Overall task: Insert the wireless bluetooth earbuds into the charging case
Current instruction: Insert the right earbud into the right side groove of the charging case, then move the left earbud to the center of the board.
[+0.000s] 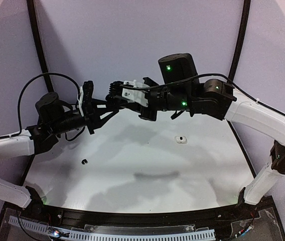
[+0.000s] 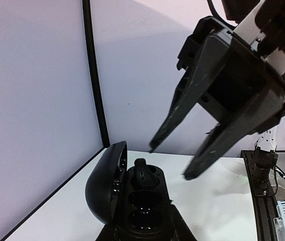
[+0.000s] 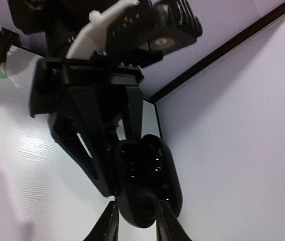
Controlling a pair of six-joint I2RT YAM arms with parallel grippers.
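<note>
The black charging case [image 2: 142,211] stands open, its lid [image 2: 105,181] swung to the left, and my left gripper [image 2: 142,235] is shut on its base. One black earbud [image 2: 145,175] stands in the far socket; the two nearer hollows are bare. My right gripper [image 2: 170,163] hangs just above that earbud, open, with nothing between its fingers. In the right wrist view its fingertips [image 3: 110,221] flank the earbud end of the case [image 3: 147,175] without touching it. Both grippers meet high over the table's back left [image 1: 110,100]. Another black earbud [image 1: 85,161] lies on the table.
A small white item with a dark spot [image 1: 181,139] lies on the white table [image 1: 147,170] right of centre. Purple walls with black corner posts [image 1: 37,45] close in the back and sides. The right arm [image 1: 202,98] reaches across from the right.
</note>
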